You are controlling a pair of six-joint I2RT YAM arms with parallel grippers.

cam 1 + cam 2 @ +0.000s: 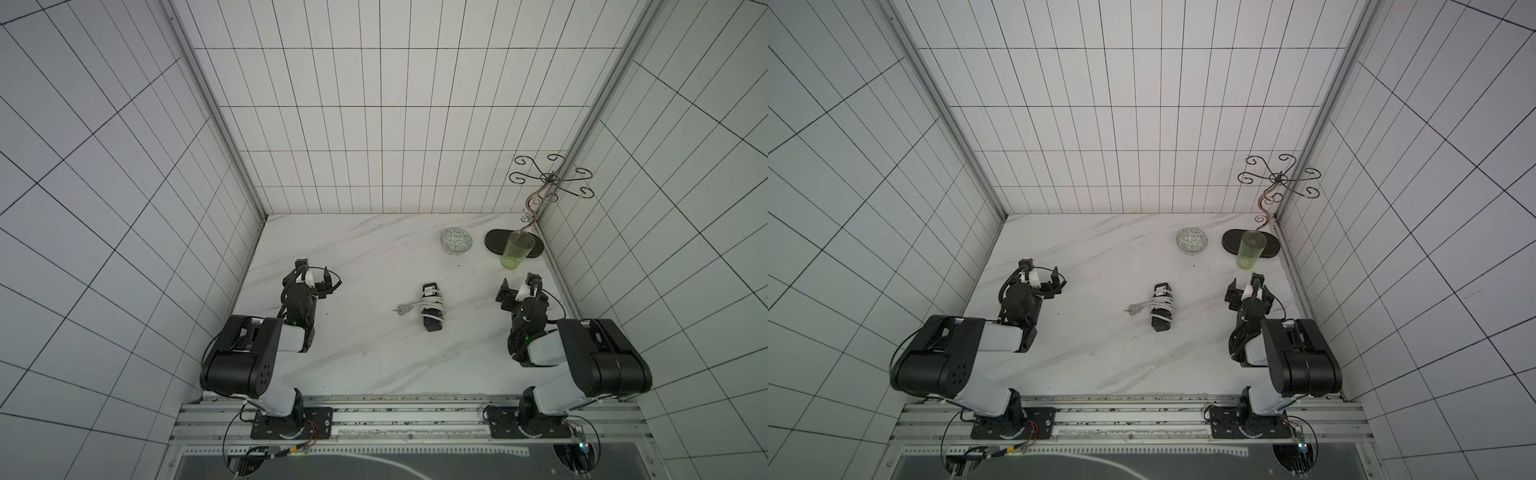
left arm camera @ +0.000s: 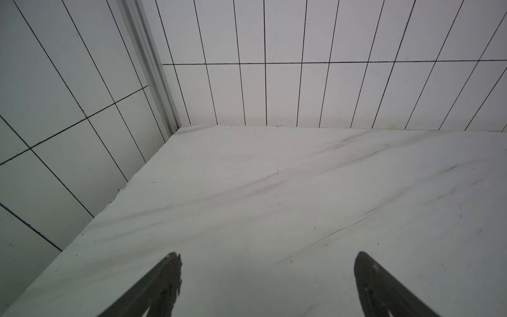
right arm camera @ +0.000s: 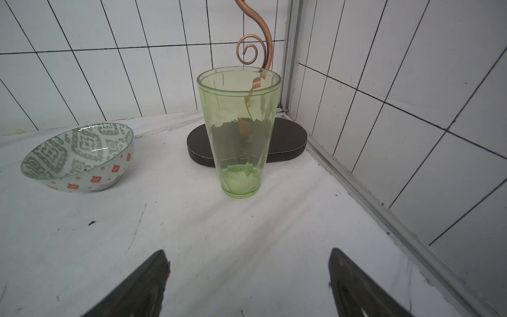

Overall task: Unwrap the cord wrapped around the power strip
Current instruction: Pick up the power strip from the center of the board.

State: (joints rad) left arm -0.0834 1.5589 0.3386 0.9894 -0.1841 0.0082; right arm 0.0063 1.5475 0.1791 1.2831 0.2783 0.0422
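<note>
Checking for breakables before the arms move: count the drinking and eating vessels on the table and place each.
2. A green glass tumbler stands upright in front of the dark oval base of the wire stand; a patterned bowl sits beside it, apart. None seems hidden.

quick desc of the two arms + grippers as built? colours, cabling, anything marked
Both arms match: bulky black joint housings, white link shells, black base plates on an aluminium rail. Left gripper and right gripper have dark, tapering fingers and a white block at the wrist. Black cables loop along each forearm; a green light glows on each.
</note>
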